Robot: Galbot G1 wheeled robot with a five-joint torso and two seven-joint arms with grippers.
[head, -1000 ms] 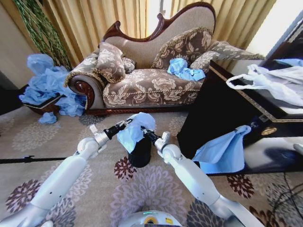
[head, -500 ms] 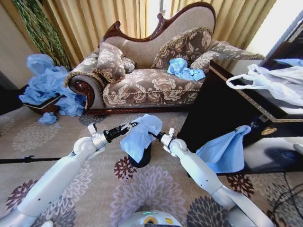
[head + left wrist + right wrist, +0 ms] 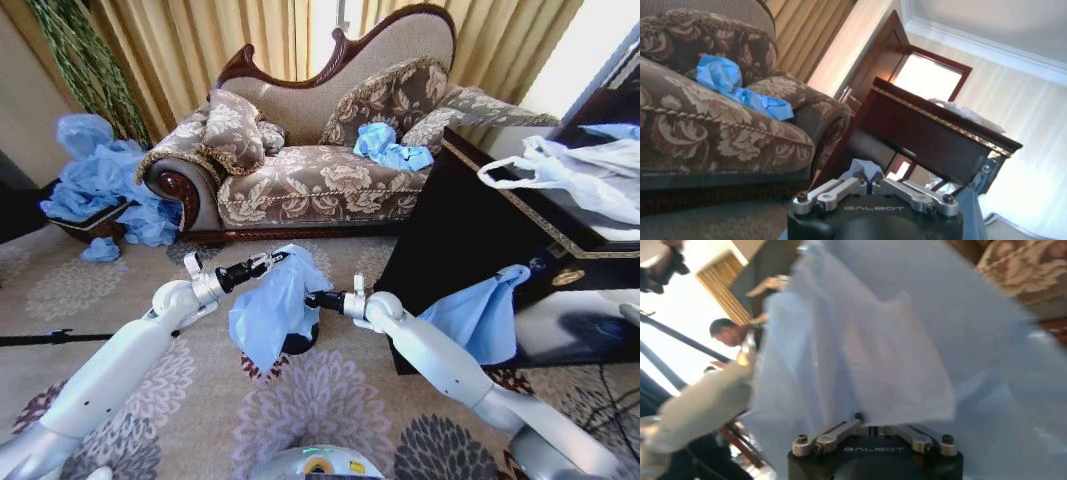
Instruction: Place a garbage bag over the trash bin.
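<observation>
L gripper (image 3: pixel 268 262), R gripper (image 3: pixel 312 298) pinch garbage bag (image 3: pixel 266 310); trash bin (image 3: pixel 297 343) prob. beneath.

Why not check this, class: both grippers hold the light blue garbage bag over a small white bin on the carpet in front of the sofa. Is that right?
Not quite: the trash bin is black, not white, as the head view shows. The rest stands: the left gripper and right gripper both hold the light blue garbage bag over it, on the carpet in front of the sofa.
</observation>
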